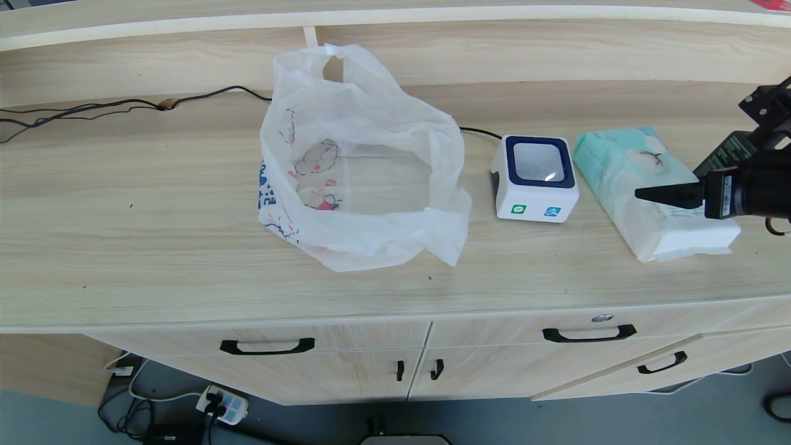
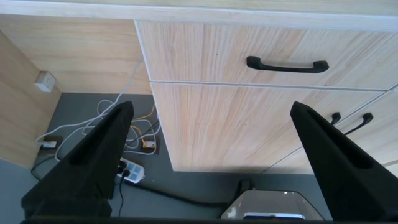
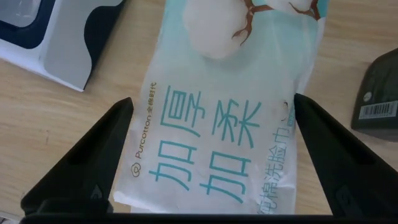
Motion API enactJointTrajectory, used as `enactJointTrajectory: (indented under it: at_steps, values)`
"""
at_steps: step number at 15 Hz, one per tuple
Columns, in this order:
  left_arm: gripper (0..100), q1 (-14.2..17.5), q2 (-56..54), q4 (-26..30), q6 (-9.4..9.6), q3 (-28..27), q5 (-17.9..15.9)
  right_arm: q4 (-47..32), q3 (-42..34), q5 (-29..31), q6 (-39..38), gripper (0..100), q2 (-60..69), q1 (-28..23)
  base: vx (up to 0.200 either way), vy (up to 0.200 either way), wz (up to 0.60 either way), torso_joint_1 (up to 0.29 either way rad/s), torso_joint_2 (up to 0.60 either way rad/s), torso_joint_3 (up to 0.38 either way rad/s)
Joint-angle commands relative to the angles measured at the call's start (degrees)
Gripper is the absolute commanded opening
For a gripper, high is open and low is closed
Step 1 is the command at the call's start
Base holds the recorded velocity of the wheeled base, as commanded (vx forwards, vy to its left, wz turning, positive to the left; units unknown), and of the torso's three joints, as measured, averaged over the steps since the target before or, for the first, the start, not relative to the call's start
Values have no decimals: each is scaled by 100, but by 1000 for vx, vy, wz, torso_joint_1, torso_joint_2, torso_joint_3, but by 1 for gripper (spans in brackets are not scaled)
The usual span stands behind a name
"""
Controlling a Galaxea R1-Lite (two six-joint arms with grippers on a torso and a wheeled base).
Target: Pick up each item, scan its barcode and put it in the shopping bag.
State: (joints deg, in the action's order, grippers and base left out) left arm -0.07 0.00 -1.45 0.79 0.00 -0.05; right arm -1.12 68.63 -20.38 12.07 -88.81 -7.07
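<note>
Hovering above a mint-and-white tissue pack (image 1: 649, 185) at the right end of a wooden counter (image 1: 154, 247), the right gripper (image 3: 212, 102) holds its black fingers spread wide, one on either side of the wrapper. The pack lies flat just right of a white, blue-framed barcode scanner (image 1: 535, 178), with a dark packet (image 3: 379, 102) near its far side. Left of the scanner stands the shopping bag (image 1: 361, 167), its mouth gaping upward and the counter's wood showing through its thin printed film. Just above counter level, the left gripper (image 2: 211, 106) faces the drawer fronts (image 2: 261, 43), its fingers likewise parted and holding nothing.
</note>
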Motion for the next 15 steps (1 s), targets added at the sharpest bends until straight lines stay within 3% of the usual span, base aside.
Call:
enactJointTrajectory:
  at_steps: [1,10,11,15]
  values:
    - [100,-1,9,-4,9,0,5,-37,-201,34,32,100,-5,4,0,0,0,0,0,0]
    - [100,-1,9,-4,9,0,-4,-20,300,351,32,100,-857,-22,0,0,0,0,0,0]
    - [100,-1,9,-4,9,0,-4,-2,335,342,32,0,-875,-14,0,0,0,0,0,0]
    - [100,-1,9,-4,9,0,-4,-2,309,237,-12,0,-778,13,0,0,0,0,0,0]
